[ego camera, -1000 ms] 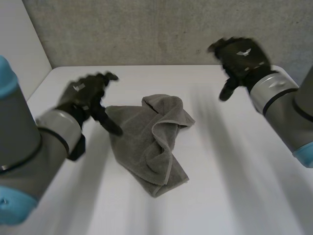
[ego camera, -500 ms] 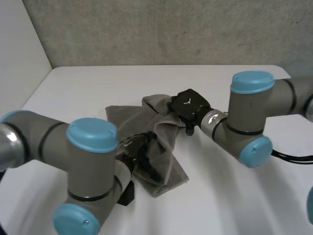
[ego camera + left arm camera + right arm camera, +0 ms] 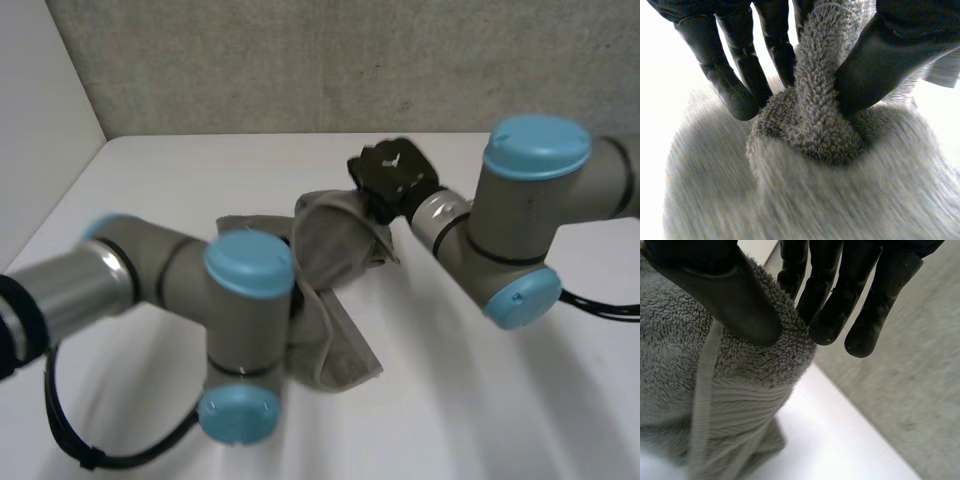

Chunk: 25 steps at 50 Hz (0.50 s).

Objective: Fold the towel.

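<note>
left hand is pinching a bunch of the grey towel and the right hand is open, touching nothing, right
Not quite. The left hand does pinch a bunch of the grey towel, but the right hand is not open and free: the right wrist view shows its thumb and fingers pinching an edge of the towel.

Bare lab setup: white table [image 3: 470,400] against grey concrete wall [image 3: 300,60].

no legible text, no readable labels
</note>
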{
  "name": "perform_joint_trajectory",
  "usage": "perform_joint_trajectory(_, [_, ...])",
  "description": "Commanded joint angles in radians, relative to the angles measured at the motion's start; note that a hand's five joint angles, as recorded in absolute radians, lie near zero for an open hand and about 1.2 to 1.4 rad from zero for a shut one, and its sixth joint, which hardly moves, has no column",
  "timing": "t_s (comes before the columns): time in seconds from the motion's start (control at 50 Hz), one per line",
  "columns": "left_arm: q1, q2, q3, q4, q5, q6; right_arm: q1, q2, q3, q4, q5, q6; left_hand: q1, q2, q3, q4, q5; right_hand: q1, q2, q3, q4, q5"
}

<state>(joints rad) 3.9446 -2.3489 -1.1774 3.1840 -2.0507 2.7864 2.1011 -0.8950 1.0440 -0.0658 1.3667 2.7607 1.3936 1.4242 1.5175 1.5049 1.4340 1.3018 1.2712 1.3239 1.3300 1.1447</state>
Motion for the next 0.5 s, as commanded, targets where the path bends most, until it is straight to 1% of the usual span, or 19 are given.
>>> perform_joint_trajectory(0.02, [0.137, 0.201, 0.016, 0.002, 0.021, 0.128, -0.084, -0.191, 0.013, -0.025, 0.043, 0.016, 0.003, -0.028, -0.121, -0.109, -0.212, 0.094, 0.125, 0.072, 0.066, 0.077])
perform_joint_trajectory(0.06, [0.165, 0.297, 0.012, 0.002, 0.07, 0.168, -0.105, -0.234, 0.022, 0.012, 0.026, 0.005, 0.003, -0.028, -0.121, -0.109, -0.212, 0.094, 0.125, 0.072, 0.066, 0.077])
perform_joint_trajectory(0.08, [0.165, 0.298, 0.012, 0.002, 0.07, 0.168, -0.118, -0.264, 0.027, 0.08, -0.015, -0.018, 0.003, -0.028, -0.121, -0.109, -0.212, 0.094, 0.125, 0.072, 0.066, 0.077])
perform_joint_trajectory(0.1, [0.168, 0.33, 0.007, 0.001, 0.113, 0.188, -0.118, -0.265, 0.027, 0.081, -0.015, -0.018, 0.003, -0.028, -0.121, -0.109, -0.212, 0.094, 0.125, 0.072, 0.066, 0.077])
perform_joint_trajectory(0.12, [0.168, 0.33, 0.007, 0.001, 0.113, 0.188, -0.115, -0.287, 0.027, 0.171, -0.067, -0.054, 0.003, -0.028, -0.121, -0.109, -0.212, 0.094, 0.125, 0.072, 0.066, 0.077])
perform_joint_trajectory(0.14, [0.163, 0.35, 0.002, -0.003, 0.165, 0.211, -0.121, -0.294, 0.028, 0.266, -0.122, -0.106, 0.003, -0.028, -0.121, -0.109, -0.212, 0.094, 0.125, 0.072, 0.066, 0.077])
perform_joint_trajectory(0.16, [0.156, 0.362, -0.005, -0.004, 0.22, 0.238, -0.121, -0.294, 0.028, 0.267, -0.123, -0.107, 0.003, -0.028, -0.121, -0.109, -0.212, 0.094, 0.125, 0.072, 0.066, 0.077])
perform_joint_trajectory(0.18, [0.156, 0.362, -0.005, -0.004, 0.221, 0.239, -0.118, -0.292, 0.034, 0.352, -0.161, -0.163, 0.003, -0.028, -0.121, -0.109, -0.212, 0.094, 0.125, 0.072, 0.066, 0.077])
perform_joint_trajectory(0.2, [0.154, 0.361, -0.016, -0.009, 0.271, 0.277, -0.118, -0.292, 0.034, 0.353, -0.161, -0.164, 0.003, -0.028, -0.121, -0.109, -0.212, 0.094, 0.125, 0.072, 0.066, 0.077])
perform_joint_trajectory(0.22, [0.153, 0.355, -0.024, -0.019, 0.32, 0.327, -0.112, -0.283, 0.039, 0.454, -0.191, -0.238, 0.003, -0.028, -0.121, -0.109, -0.212, 0.094, 0.125, 0.072, 0.066, 0.077])
perform_joint_trajectory(0.24, [0.153, 0.355, -0.024, -0.019, 0.32, 0.328, -0.112, -0.283, 0.039, 0.455, -0.192, -0.239, 0.003, -0.028, -0.121, -0.109, -0.212, 0.094, 0.125, 0.072, 0.066, 0.077])
perform_joint_trajectory(0.28, [0.15, 0.315, -0.022, -0.047, 0.375, 0.471, -0.102, -0.248, 0.016, 0.538, -0.181, -0.341, 0.003, -0.028, -0.121, -0.109, -0.212, 0.094, 0.125, 0.072, 0.066, 0.077])
perform_joint_trajectory(0.32, [0.15, 0.315, -0.022, -0.047, 0.376, 0.472, -0.098, -0.233, -0.011, 0.508, -0.169, -0.349, 0.003, -0.028, -0.121, -0.109, -0.212, 0.094, 0.125, 0.072, 0.066, 0.077])
perform_joint_trajectory(0.36, [0.148, 0.231, 0.037, -0.053, 0.369, 0.63, -0.096, -0.22, -0.05, 0.448, -0.153, -0.339, 0.003, -0.028, -0.121, -0.109, -0.212, 0.094, 0.125, 0.072, 0.066, 0.077])
perform_joint_trajectory(0.38, [0.148, 0.23, 0.038, -0.053, 0.369, 0.631, -0.095, -0.214, -0.079, 0.376, -0.134, -0.317, 0.003, -0.028, -0.121, -0.109, -0.212, 0.094, 0.125, 0.072, 0.066, 0.077])
perform_joint_trajectory(0.42, [0.148, 0.195, 0.143, -0.058, 0.345, 0.726, -0.095, -0.214, -0.099, 0.306, -0.109, -0.284, 0.003, -0.028, -0.121, -0.109, -0.212, 0.094, 0.125, 0.072, 0.066, 0.077])
perform_joint_trajectory(0.46, [0.15, 0.194, 0.174, -0.059, 0.337, 0.743, -0.095, -0.213, -0.118, 0.259, -0.078, -0.236, 0.003, -0.028, -0.121, -0.109, -0.212, 0.094, 0.125, 0.072, 0.066, 0.077])
perform_joint_trajectory(0.48, [0.15, 0.194, 0.174, -0.059, 0.337, 0.743, -0.095, -0.213, -0.122, 0.248, -0.045, -0.184, 0.003, -0.028, -0.121, -0.109, -0.212, -0.285, -0.255, -0.307, -0.313, -0.303])
perform_joint_trajectory(0.5, [0.151, 0.197, 0.192, -0.061, 0.33, 0.745, -0.095, -0.211, -0.119, 0.26, -0.01, -0.137, 0.003, -0.028, -0.121, -0.109, -0.212, -0.908, -0.878, -0.93, -0.936, -0.926])
